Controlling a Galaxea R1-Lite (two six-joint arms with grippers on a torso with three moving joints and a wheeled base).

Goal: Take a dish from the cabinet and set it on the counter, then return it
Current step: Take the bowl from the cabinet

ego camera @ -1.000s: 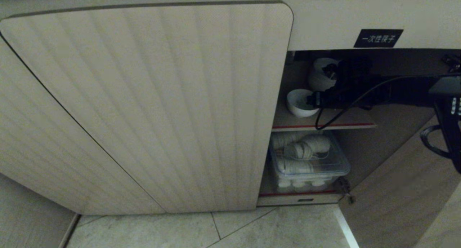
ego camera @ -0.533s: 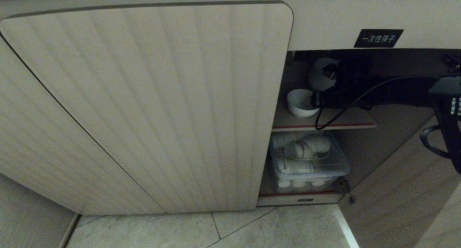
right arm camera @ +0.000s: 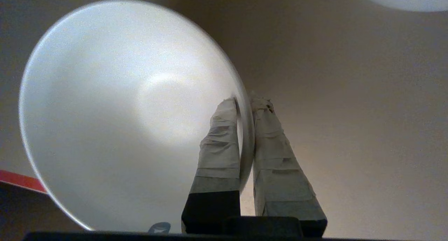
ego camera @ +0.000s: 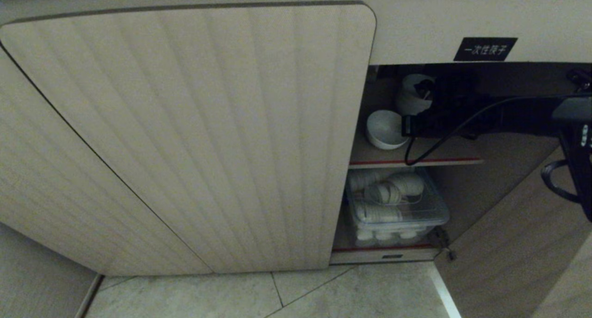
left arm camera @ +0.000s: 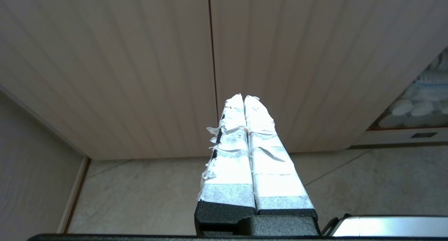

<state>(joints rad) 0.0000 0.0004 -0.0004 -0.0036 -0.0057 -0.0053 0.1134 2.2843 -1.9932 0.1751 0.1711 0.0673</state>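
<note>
Your right pincer (right arm camera: 245, 104) is clamped on the rim of the bowl (right arm camera: 115, 111), one taped finger (right arm camera: 218, 150) inside the wall and the other outside. The bowl sits tipped on the upper, red-edged shelf (ego camera: 416, 161) of the cabinet (ego camera: 185, 137), just beside its closed door. A second white bowl (ego camera: 413, 96) stands behind it. Below, a clear bin (ego camera: 397, 207) holds white dishes. Your left pincer (left arm camera: 244, 98) is pressed together and empty, facing the fluted doors above the floor (left arm camera: 147, 195).

You have 2 red-edged shelves: upper shelf (ego camera: 444, 152) carries the dish (ego camera: 383, 129) and a white bowl stack (ego camera: 413, 96); lower shelf (ego camera: 342, 241) carries a clear bin (ego camera: 397, 209).
</note>
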